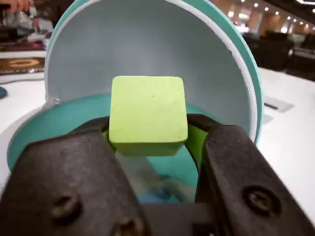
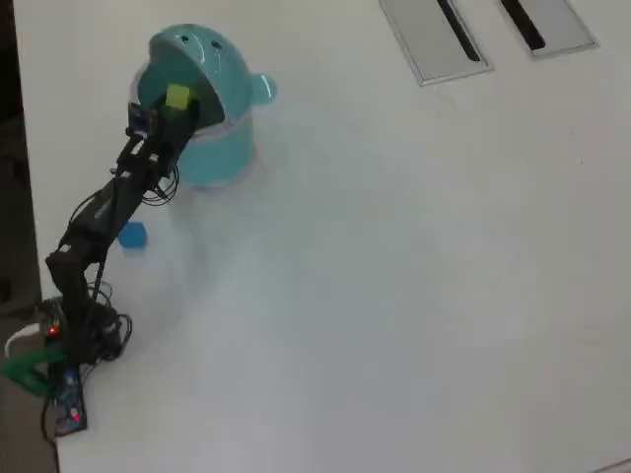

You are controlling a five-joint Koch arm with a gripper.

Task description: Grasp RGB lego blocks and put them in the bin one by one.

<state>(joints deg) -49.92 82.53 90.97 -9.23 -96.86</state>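
Gripper (image 1: 147, 142) jaws, two dark plates each fastened with a screw, are closed onto the yellow-green lego block (image 1: 147, 114), one jaw on either side of it in the wrist view. That view shows the block's flat, matte face square-on, with rounded corners, and the block projects forward beyond the jaw tips. Directly behind and below it lies the opening of the teal bin (image 1: 248, 64): the pale grey inner wall of the hood fills the upper part of the wrist view, and the teal rim curves beneath the jaws. Part of the bin interior shows between the jaws, but its contents cannot be made out.

Seen from overhead, the arm (image 2: 99, 212) reaches from its base (image 2: 59, 370) at the lower left of the white table (image 2: 394, 296) up toward the bin (image 2: 232, 108), which stands near the upper left corner. The gripper (image 2: 175, 106) holds the yellow-green block (image 2: 178, 96) over the bin mouth, inside the outline of the rim. Two dark eye dots mark the hood, and a small knob (image 2: 263, 89) projects from the bin's right side.

The blue lego block (image 2: 132, 235) rests on the table just beside the arm's middle link, apart from the bin. Two grey slotted panels (image 2: 419, 39) lie flat at the upper right, well apart from the bin.
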